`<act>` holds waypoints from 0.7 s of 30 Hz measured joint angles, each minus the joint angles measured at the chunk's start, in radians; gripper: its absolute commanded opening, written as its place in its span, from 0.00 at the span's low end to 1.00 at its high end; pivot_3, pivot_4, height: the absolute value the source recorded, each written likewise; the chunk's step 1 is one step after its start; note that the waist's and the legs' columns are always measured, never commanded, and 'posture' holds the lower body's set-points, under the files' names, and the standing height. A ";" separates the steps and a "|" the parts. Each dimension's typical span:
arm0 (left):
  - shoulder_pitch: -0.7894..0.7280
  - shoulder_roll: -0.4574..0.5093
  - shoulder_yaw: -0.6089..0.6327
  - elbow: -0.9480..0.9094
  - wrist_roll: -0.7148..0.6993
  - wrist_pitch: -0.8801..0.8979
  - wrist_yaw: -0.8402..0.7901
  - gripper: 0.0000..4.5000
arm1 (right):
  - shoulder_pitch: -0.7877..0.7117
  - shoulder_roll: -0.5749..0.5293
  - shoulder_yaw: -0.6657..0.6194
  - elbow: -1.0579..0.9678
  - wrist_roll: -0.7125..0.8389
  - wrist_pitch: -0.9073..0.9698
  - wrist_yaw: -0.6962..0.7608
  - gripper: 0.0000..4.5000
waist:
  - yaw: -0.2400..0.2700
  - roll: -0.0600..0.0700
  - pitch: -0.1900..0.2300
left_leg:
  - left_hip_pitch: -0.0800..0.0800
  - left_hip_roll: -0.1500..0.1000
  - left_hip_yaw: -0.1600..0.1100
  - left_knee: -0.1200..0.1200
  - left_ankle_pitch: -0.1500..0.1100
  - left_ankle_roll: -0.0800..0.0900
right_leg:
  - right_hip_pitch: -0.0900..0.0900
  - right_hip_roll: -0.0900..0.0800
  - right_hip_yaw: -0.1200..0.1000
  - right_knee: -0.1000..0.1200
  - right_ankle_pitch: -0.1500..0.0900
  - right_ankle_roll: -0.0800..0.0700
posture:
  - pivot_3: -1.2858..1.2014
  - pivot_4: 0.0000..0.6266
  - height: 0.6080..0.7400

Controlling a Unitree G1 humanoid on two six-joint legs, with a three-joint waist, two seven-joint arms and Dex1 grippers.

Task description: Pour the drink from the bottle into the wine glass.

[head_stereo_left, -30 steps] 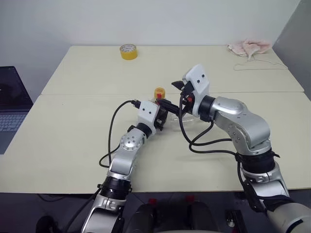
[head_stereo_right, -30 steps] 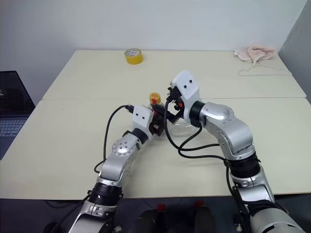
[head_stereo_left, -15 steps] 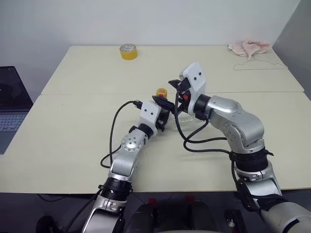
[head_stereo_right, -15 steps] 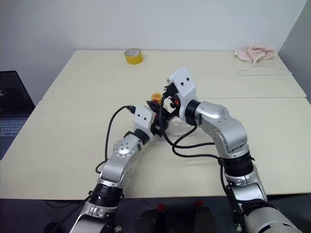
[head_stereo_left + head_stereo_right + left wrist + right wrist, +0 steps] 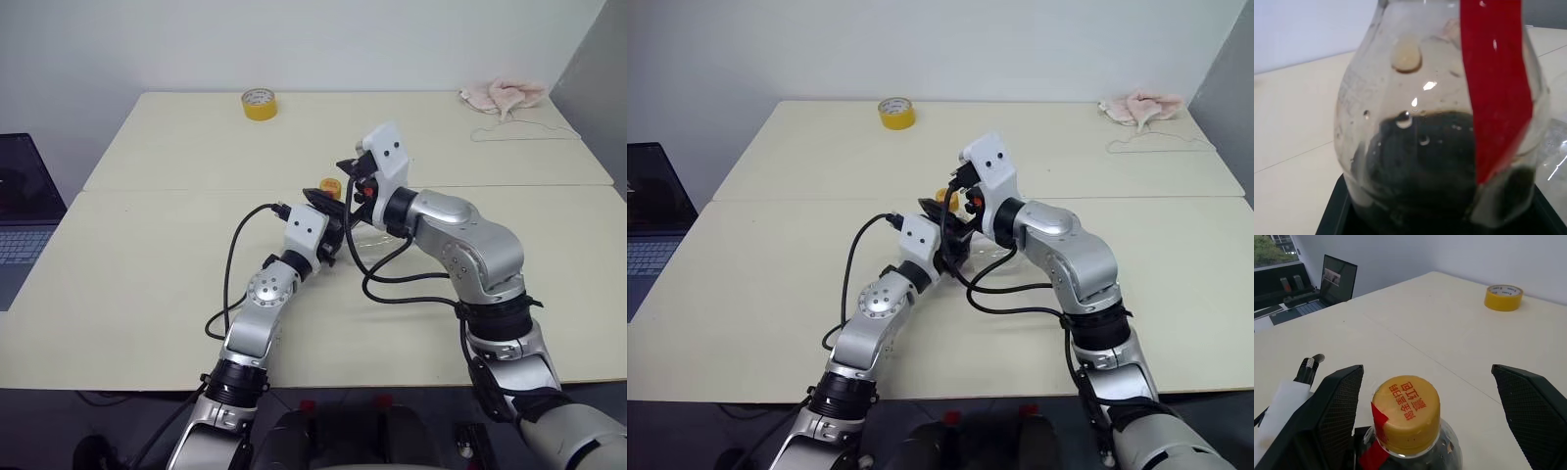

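My left gripper (image 5: 329,217) is shut on the lower body of the bottle (image 5: 1425,122) and holds it upright over the middle of the table. The dark drink (image 5: 1420,166) fills about the lower half, behind a red label strip (image 5: 1496,83). The yellow cap (image 5: 1406,410) is screwed on and also appears as the cap (image 5: 329,184). My right gripper (image 5: 1425,377) is open, with one black finger (image 5: 1334,406) on either side of the cap and apart from it. Behind the arms, the clear wine glass (image 5: 370,238) is mostly hidden.
A yellow tape roll (image 5: 259,103) sits at the far edge of the table. A pink cloth (image 5: 503,95) and a thin wire (image 5: 524,134) lie at the far right. A laptop (image 5: 22,201) stands off the table's left side.
My right forearm has swung in to the left and its wrist has rolled a little, with the open fingers now flanking the cap. The left gripper and bottle have shifted slightly to the right.
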 measured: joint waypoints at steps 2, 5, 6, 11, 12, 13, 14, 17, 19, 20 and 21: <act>0.001 0.000 0.000 0.000 0.000 0.000 0.000 0.42 | 0.000 0.000 0.000 0.000 0.000 0.001 0.000 1.00 | 0.000 0.000 0.000 | 0.000 0.000 0.000 0.000 0.000 0.000 | 0.000 0.000 0.000 0.000 0.000 0.000 | 0.52 0.24 1.00; 0.001 0.000 0.000 0.000 0.000 0.000 0.000 0.42 | 0.000 0.000 0.000 0.000 0.000 0.005 0.000 0.87 | 0.000 0.000 0.000 | 0.000 0.000 0.000 0.000 0.000 0.000 | 0.000 0.000 0.000 0.000 0.000 0.000 | 0.52 0.24 1.00; 0.001 0.000 0.000 0.000 0.000 0.000 0.000 0.42 | 0.000 0.001 0.000 0.000 0.000 0.005 -0.001 0.79 | 0.000 0.000 0.000 | 0.000 0.000 0.000 0.000 0.000 0.000 | 0.000 0.000 0.000 0.000 0.000 0.000 | 0.52 0.24 1.00; 0.001 0.000 0.000 0.000 0.000 0.003 0.000 0.41 | 0.001 0.011 0.005 0.000 0.006 0.005 0.007 0.41 | -0.001 0.000 0.000 | 0.000 0.000 0.000 0.000 0.000 0.000 | 0.000 0.000 0.000 0.000 0.000 0.000 | 0.52 0.24 1.00; 0.001 0.000 0.000 0.000 0.000 0.004 0.000 0.41 | 0.001 0.014 0.006 -0.001 0.008 0.005 0.009 0.33 | -0.001 0.000 0.000 | 0.000 0.000 0.000 0.000 0.000 0.000 | 0.000 0.000 0.000 0.000 0.000 0.000 | 0.52 0.24 1.00; 0.001 0.000 0.000 0.000 0.000 0.004 0.000 0.41 | 0.001 0.013 0.006 -0.001 0.008 0.005 0.009 0.29 | -0.001 0.000 0.000 | 0.000 0.000 0.000 0.000 0.000 0.000 | 0.000 0.000 0.000 0.000 0.000 0.000 | 0.52 0.24 1.00; 0.001 0.001 0.000 0.000 0.000 0.004 0.000 0.40 | 0.001 0.013 0.006 0.000 0.008 0.005 0.009 0.29 | -0.001 0.000 0.000 | 0.000 0.000 0.000 0.000 0.000 0.000 | 0.000 0.000 0.000 0.000 0.000 0.000 | 0.52 0.24 1.00; 0.001 0.001 -0.001 -0.001 0.000 0.004 -0.003 0.34 | 0.002 0.008 0.006 0.000 0.008 0.003 0.020 0.29 | -0.001 0.000 0.000 | 0.000 0.000 0.000 0.000 0.000 0.000 | 0.000 0.000 0.000 0.000 0.000 0.000 | 0.52 0.24 1.00; 0.001 0.002 -0.002 -0.002 0.000 0.004 -0.005 0.31 | 0.003 -0.006 0.007 0.001 0.008 -0.011 0.041 0.29 | -0.001 0.000 0.000 | 0.000 0.000 0.000 0.000 0.000 0.000 | 0.000 0.000 0.000 0.000 0.000 0.000 | 0.52 0.24 1.00; 0.001 0.002 -0.003 -0.005 -0.001 0.004 -0.008 0.30 | 0.004 -0.024 0.011 0.004 0.008 -0.031 0.066 0.29 | 0.000 0.000 0.000 | 0.000 0.000 0.000 0.000 0.000 0.000 | 0.000 0.000 0.000 0.000 0.000 0.000 | 0.52 0.24 1.00; 0.001 0.002 -0.003 -0.010 -0.002 0.004 -0.016 0.29 | 0.006 -0.051 0.015 0.009 0.010 -0.062 0.111 0.29 | 0.000 0.000 0.000 | 0.000 0.000 0.000 0.000 0.000 0.000 | 0.000 0.000 0.000 0.000 0.000 0.000 | 0.52 0.24 1.00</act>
